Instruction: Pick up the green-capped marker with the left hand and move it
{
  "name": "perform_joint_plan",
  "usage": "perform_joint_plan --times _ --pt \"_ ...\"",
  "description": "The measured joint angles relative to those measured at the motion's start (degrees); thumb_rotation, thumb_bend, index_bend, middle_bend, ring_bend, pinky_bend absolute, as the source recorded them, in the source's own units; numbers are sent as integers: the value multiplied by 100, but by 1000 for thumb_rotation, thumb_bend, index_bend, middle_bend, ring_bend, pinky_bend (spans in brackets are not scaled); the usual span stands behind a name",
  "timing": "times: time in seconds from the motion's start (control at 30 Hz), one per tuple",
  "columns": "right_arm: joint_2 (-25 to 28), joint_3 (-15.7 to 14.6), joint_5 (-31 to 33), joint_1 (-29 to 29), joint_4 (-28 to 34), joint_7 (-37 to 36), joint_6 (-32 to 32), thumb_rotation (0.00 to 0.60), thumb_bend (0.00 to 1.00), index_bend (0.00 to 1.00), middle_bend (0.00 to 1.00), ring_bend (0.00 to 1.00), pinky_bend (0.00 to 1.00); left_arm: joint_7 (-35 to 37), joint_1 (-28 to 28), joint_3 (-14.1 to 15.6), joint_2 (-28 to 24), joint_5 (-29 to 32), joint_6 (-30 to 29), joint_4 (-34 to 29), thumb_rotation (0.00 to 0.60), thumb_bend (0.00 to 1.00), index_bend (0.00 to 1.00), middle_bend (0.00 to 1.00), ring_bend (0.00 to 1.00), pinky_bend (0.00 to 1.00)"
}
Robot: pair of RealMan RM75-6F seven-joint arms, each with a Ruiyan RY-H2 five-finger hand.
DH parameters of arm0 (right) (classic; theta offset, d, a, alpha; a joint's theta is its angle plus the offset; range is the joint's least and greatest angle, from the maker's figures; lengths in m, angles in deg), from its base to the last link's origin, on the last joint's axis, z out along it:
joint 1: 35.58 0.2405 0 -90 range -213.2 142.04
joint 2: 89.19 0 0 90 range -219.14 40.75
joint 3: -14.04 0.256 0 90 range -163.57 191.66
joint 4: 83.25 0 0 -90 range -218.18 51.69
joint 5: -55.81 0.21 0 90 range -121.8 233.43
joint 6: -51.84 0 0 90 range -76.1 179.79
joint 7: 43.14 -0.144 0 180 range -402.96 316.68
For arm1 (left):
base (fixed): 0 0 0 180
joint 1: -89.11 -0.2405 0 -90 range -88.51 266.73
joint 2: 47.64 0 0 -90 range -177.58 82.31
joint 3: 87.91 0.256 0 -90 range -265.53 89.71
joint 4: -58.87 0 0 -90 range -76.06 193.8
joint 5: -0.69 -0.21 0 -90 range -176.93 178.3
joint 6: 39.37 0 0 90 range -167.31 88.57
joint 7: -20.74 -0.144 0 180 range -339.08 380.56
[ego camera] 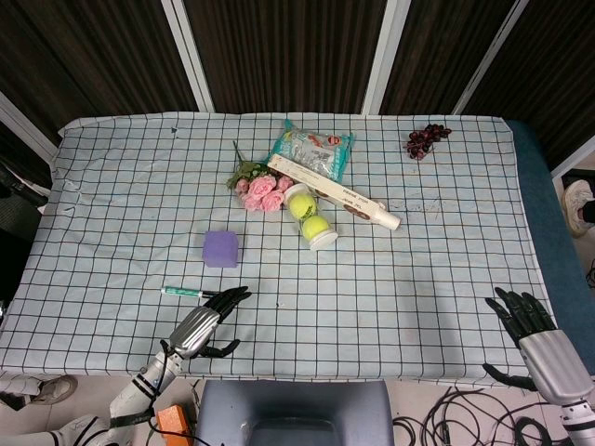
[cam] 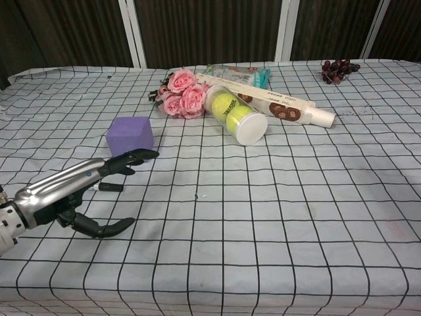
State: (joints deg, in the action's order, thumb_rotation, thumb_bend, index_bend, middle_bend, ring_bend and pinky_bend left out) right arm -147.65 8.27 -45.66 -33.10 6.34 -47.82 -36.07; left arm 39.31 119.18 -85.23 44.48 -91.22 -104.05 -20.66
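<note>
The green-capped marker [ego camera: 186, 292] lies flat on the checked cloth near the table's front left. In the chest view only its dark tip [cam: 109, 187] shows past my fingers. My left hand [ego camera: 204, 325] hovers just right of and in front of the marker, open, with the fingers stretched over its end and the thumb spread below; it holds nothing. The same left hand [cam: 79, 187] fills the chest view's lower left. At the front right corner my right hand [ego camera: 532, 330] rests open and empty.
A purple cube [ego camera: 221, 248] sits just behind the marker. Farther back lie pink roses [ego camera: 261, 190], a clear tube of tennis balls [ego camera: 311, 221], a long biscuit box [ego camera: 335, 192], a snack packet [ego camera: 313, 150] and dark grapes [ego camera: 425, 140].
</note>
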Motion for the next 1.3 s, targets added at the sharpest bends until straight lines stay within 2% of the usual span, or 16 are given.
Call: perform_joint_plan --times 0.27,0.3,0.4,0.47,0.6,0.83,0.93,1.13,1.3 --pt "-8 0 2 -7 -9 17 -4 600 306 0 0 0 64 -101 -15 -32 -43 -8 -109 27 600 370 0 2 0 109" --pt "-7 -5 2 -5 -8 20 9 600 305 0 0 0 64 -148 -25 -39 -55 -19 -155 38 600 374 0 13 0 109" --pt "-4 -7 -9 -11 -10 11 -19 600 306 0 0 0 65 -426 -74 -89 -89 -41 -333 135 600 379 7 126 5 108" --pt "-1 -9 -19 -16 -14 -13 -34 600 305 0 0 0 65 -767 -128 -155 -89 -33 -498 271 600 380 81 235 34 107" --pt "-3 -6 -20 -21 -21 -12 -46 600 306 0 0 0 64 -1731 -270 -271 -63 60 -763 590 600 382 209 334 95 101" --pt "-29 -15 -18 15 20 94 62 600 305 0 0 0 65 -3908 -486 -387 43 444 -834 1002 600 383 274 341 119 93" --pt "-21 -15 2 21 34 90 78 600 306 0 0 0 65 -4545 -506 -454 226 601 -792 1339 600 382 284 336 131 91" --pt "10 -13 -10 2 8 -4 4 600 306 0 0 0 65 -4791 -486 -549 599 812 -629 1951 600 380 361 383 159 91" --pt "21 -26 -47 -9 -10 -33 -35 600 305 0 0 0 65 -4800 -479 -514 708 792 -608 2067 600 381 404 401 178 91"
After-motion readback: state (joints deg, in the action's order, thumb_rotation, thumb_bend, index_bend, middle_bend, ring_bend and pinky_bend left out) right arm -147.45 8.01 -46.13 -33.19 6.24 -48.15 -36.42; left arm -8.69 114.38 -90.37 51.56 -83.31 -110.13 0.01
